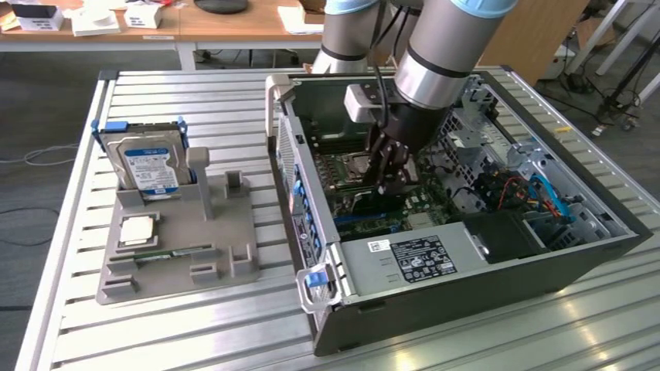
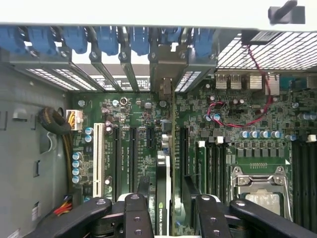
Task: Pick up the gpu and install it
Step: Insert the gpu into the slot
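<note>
Gpu (image 2: 162, 213), stiff, light, fragile, stands edge-down over the motherboard (image 2: 247, 119); gripper (image 2: 166, 182) is open around its flat faces, seemingly the safest hold

Gripper (image 1: 392, 182) inside open computer case (image 1: 495, 270)

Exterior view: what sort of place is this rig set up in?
Probably a robotics lab or test workshop. An open computer case lies on a slatted metal table, a grey holder beside it holds a hard drive, and office desks stand behind.
</note>
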Motion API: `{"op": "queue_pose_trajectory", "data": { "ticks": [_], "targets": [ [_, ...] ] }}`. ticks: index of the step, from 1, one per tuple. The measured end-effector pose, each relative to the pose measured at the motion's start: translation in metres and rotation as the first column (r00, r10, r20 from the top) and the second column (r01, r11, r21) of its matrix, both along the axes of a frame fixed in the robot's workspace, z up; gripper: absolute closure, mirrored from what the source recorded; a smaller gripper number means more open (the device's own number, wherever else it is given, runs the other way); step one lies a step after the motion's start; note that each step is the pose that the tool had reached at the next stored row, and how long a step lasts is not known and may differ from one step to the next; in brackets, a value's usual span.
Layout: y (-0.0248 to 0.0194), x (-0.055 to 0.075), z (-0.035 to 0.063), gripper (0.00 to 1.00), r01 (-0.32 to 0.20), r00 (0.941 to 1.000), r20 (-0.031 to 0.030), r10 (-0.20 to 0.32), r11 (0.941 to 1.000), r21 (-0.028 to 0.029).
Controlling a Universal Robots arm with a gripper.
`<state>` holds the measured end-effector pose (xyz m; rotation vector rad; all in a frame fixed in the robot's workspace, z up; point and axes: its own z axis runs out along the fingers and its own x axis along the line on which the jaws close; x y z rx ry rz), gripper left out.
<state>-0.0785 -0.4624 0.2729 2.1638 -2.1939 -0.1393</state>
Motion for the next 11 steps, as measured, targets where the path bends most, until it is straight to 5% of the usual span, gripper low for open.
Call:
{"op": "queue_pose_trajectory", "data": {
  "ticks": [11],
  "targets": [
    [0.0, 0.0, 0.0299, 0.6, 0.0, 1.0, 0.0001, 0.0, 1.0, -0.0001]
  ]
}}
